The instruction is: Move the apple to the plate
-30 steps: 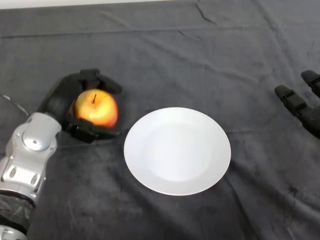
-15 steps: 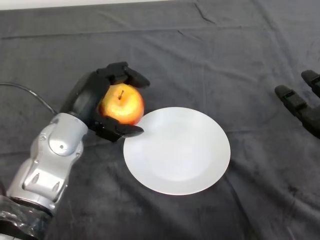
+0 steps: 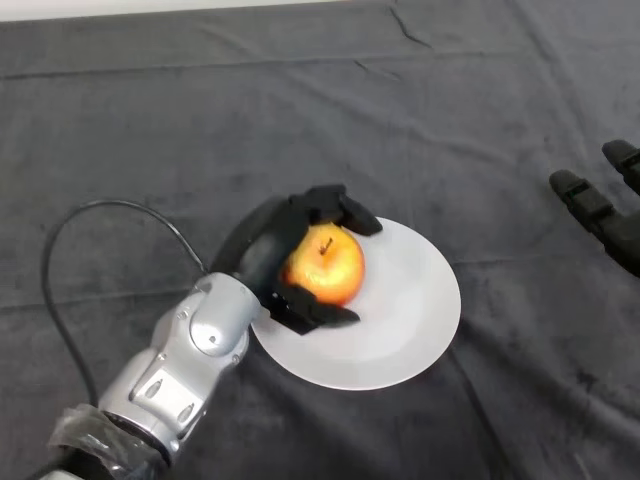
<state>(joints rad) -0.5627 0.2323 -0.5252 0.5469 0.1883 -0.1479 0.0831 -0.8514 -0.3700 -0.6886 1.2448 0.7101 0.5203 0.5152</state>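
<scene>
A red and yellow apple (image 3: 325, 264) with a dark stem is held over the left part of the white plate (image 3: 410, 310). My left hand (image 3: 262, 256) is shut on the apple, its fingers curled over the far side and its thumb under the near side. The silver-grey arm reaches in from the lower left. Whether the apple rests on the plate or hangs just above it, I cannot tell.
A dark wrinkled cloth (image 3: 300, 120) covers the whole table. A second black hand (image 3: 605, 210) lies still at the right edge. A pale strip of the table's far edge shows along the top.
My left hand has carried the apple to the right, from the cloth left of the plate to over the plate's left part.
</scene>
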